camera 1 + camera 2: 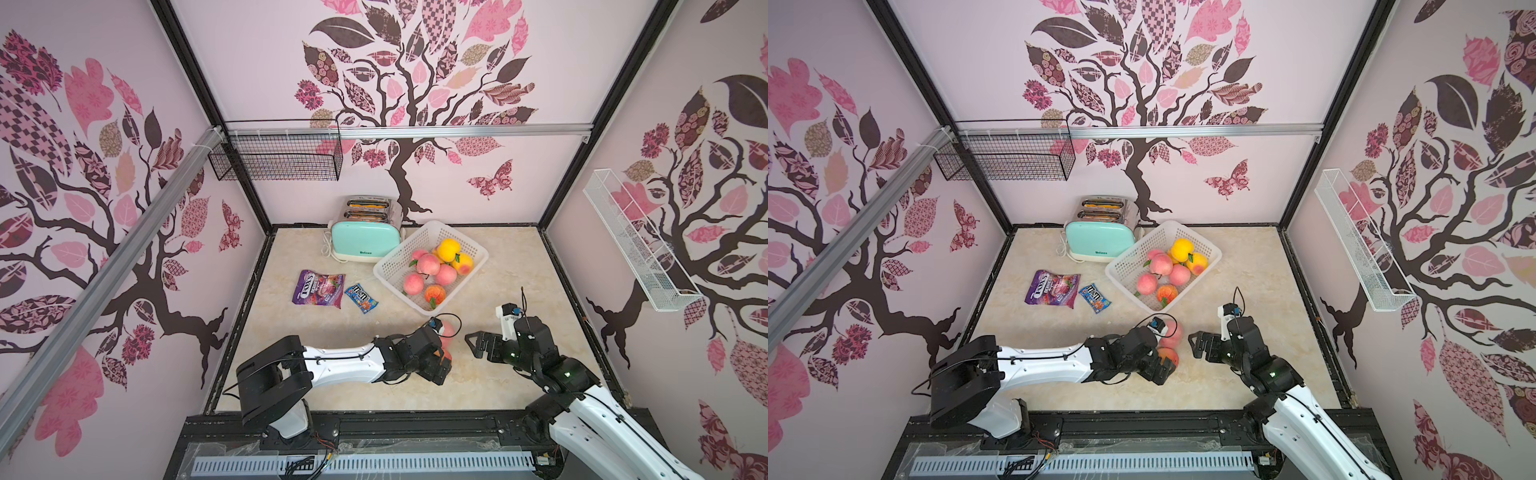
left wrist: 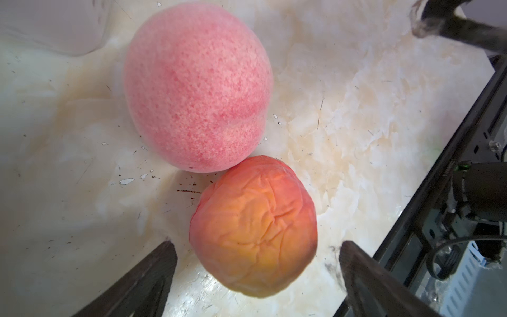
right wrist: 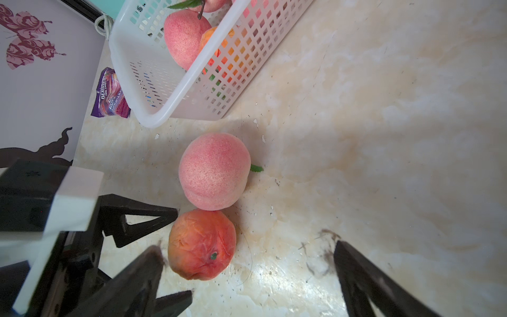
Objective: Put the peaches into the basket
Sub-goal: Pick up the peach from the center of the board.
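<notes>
Two peaches lie touching on the marble tabletop: a pink peach (image 1: pixel 449 330) (image 2: pixel 197 87) (image 3: pixel 214 170) and a wrinkled orange-red peach (image 1: pixel 447 355) (image 2: pixel 255 227) (image 3: pixel 201 244). My left gripper (image 1: pixel 444 362) (image 2: pixel 258 247) is open, one finger on each side of the orange-red peach with gaps showing. My right gripper (image 1: pixel 473 345) (image 3: pixel 247 249) is open just right of both peaches and holds nothing. The white perforated basket (image 1: pixel 397 251) (image 1: pixel 1131 249) (image 3: pixel 137 82) sits behind them with several peaches (image 1: pixel 428 264) inside.
A mint toaster (image 1: pixel 365 245) stands left of the basket at the back. A purple candy bag (image 1: pixel 319 288) and a blue M&M's packet (image 1: pixel 361 298) lie mid-left. A black wire basket (image 1: pixel 276 156) and a white wire shelf (image 1: pixel 636 241) hang on the walls.
</notes>
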Motion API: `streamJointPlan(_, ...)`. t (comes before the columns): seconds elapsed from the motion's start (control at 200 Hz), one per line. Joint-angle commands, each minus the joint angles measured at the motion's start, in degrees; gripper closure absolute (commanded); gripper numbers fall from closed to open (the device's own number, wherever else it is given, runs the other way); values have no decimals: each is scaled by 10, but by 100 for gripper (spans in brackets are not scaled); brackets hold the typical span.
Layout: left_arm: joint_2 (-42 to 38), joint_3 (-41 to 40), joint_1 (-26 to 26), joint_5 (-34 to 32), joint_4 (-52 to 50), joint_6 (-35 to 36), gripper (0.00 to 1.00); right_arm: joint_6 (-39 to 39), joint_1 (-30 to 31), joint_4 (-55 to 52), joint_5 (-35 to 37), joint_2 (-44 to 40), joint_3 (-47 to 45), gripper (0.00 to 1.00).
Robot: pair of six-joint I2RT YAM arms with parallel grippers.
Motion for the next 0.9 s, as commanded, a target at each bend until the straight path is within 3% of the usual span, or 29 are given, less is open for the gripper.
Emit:
streamJointPlan(0.0, 14, 14, -2, -1, 22, -7, 3, 3, 1, -4, 2, -5, 3, 1)
streamJointPlan(0.395, 58, 38, -2, -2, 43, -12, 3, 23, 1, 9, -11, -15, -28, 1)
streamJointPlan(0.625, 65, 43, -1, -7, 35, -11, 18, 18, 1, 13, -6, -6, -22, 1)
streamJointPlan(0.895, 52, 38, -1, -5, 22, -10, 25, 13, 1, 13, -5, -3, -16, 1)
